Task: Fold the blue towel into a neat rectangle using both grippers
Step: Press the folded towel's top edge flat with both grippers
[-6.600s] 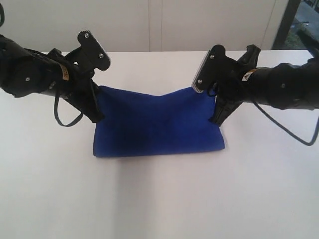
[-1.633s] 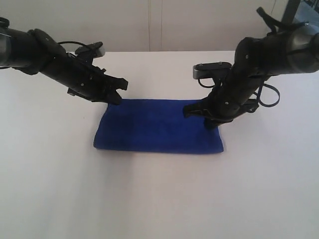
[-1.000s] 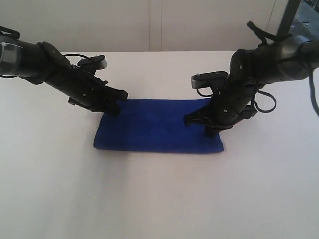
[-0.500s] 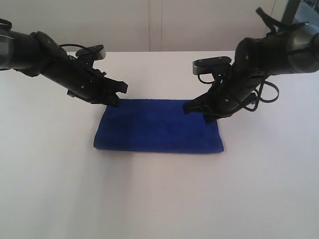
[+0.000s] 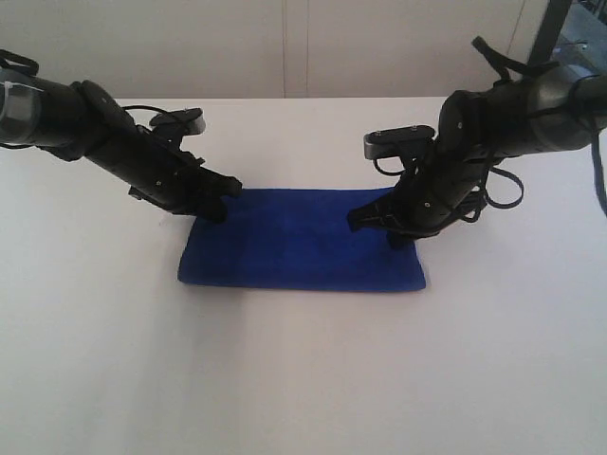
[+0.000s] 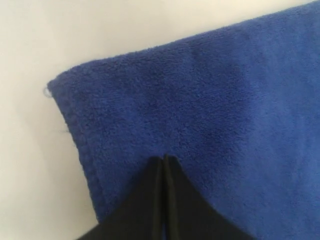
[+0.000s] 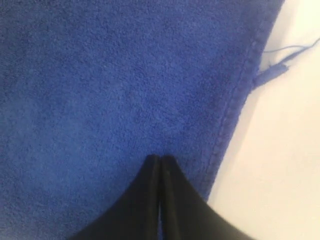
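Observation:
The blue towel (image 5: 303,251) lies flat on the white table (image 5: 303,379) as a folded rectangle, long side left to right. My left gripper (image 5: 215,209) is shut, its tips resting on the towel's back left corner. My right gripper (image 5: 400,238) is shut too, tips down on the cloth near the back right corner. In the left wrist view the closed gripper (image 6: 164,158) touches the towel (image 6: 210,100) with nothing between the fingers. The right wrist view shows the other gripper (image 7: 160,158) on the towel (image 7: 125,75), with a loose thread (image 7: 285,62) off the hem.
A pale wall (image 5: 285,47) rises behind the table's far edge. A dark post (image 5: 553,28) stands at the back right. Black cables (image 5: 507,194) hang from the right arm.
Several seconds ago both grippers held the towel's back edge up; now it lies flat and folded. In the last second both shut grippers lifted slightly and came back down on the back corners.

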`<action>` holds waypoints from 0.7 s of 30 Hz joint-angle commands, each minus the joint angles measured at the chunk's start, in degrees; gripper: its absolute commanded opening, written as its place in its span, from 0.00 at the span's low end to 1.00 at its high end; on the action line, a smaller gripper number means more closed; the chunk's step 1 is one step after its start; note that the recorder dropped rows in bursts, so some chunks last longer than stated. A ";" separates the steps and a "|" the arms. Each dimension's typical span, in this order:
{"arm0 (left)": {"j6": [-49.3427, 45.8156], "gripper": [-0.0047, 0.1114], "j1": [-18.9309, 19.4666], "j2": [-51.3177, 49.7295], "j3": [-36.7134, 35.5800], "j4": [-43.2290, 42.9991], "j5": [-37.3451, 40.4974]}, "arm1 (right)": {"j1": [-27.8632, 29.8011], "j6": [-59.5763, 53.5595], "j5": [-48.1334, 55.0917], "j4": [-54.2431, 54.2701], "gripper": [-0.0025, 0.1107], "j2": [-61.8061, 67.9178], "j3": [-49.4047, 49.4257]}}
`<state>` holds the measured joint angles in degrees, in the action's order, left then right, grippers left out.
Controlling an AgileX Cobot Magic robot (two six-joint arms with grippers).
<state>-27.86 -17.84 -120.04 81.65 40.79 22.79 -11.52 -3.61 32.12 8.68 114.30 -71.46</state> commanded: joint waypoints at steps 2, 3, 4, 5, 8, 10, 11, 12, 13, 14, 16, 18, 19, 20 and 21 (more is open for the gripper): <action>-0.39 0.04 -0.05 4.13 -0.26 0.32 0.92 | 0.10 -0.52 -0.39 -0.37 0.02 -2.57 0.20; -0.39 0.04 -0.05 4.63 -0.26 0.47 1.26 | 0.10 -0.52 -0.39 -0.37 0.02 -2.94 0.20; -0.39 0.04 -0.05 5.15 -0.26 0.89 1.55 | 0.10 -0.52 -0.39 -0.37 0.02 -3.06 0.20; -0.39 0.04 -0.05 5.29 -0.26 1.01 2.29 | 0.10 -0.52 -0.39 -0.37 0.02 -3.21 0.20; -0.56 0.04 -0.42 5.29 -0.26 1.10 4.32 | 0.10 -0.52 -0.39 -0.37 0.02 -3.21 0.20; -1.03 0.04 -0.66 4.63 -0.26 1.10 5.01 | 0.10 -0.52 -0.51 -0.25 0.02 -3.08 0.20; -1.03 0.04 -0.92 4.34 -0.26 1.10 4.91 | 0.10 -0.52 -0.51 -0.25 0.02 -2.95 0.20; -1.03 0.04 -1.17 3.91 -0.39 1.10 4.91 | 0.10 -0.52 -0.51 -0.25 0.02 -2.95 0.20; -1.03 0.04 -1.31 3.42 -0.39 1.10 4.91 | 0.10 -0.52 -0.51 -0.25 0.02 -2.83 0.20; -1.03 0.04 -1.69 2.79 -0.39 1.10 4.91 | 0.10 -0.52 -0.51 -0.25 0.02 -2.74 0.20; -1.03 0.04 -2.11 1.52 -0.39 1.10 4.91 | 0.10 -0.52 -0.51 -0.25 0.02 -2.74 0.20; -1.65 0.04 -2.22 0.47 -0.39 1.10 4.62 | 0.10 -0.52 -0.51 -0.25 0.02 -2.74 0.20; -1.89 0.04 -2.22 -0.08 -0.39 1.10 4.62 | 0.10 -0.52 -0.51 -0.25 0.02 -2.74 0.20; -1.89 0.04 -2.22 -0.41 -0.39 1.10 4.62 | 0.10 -0.52 -0.51 -0.25 0.02 -2.74 0.20; -1.89 0.04 -2.22 -0.47 -0.39 1.10 4.62 | 0.10 -0.52 -0.51 -0.25 0.02 -2.74 0.20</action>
<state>-29.19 -19.86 -120.05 81.65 40.99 26.44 -11.52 -3.61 32.12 8.68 111.66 -71.46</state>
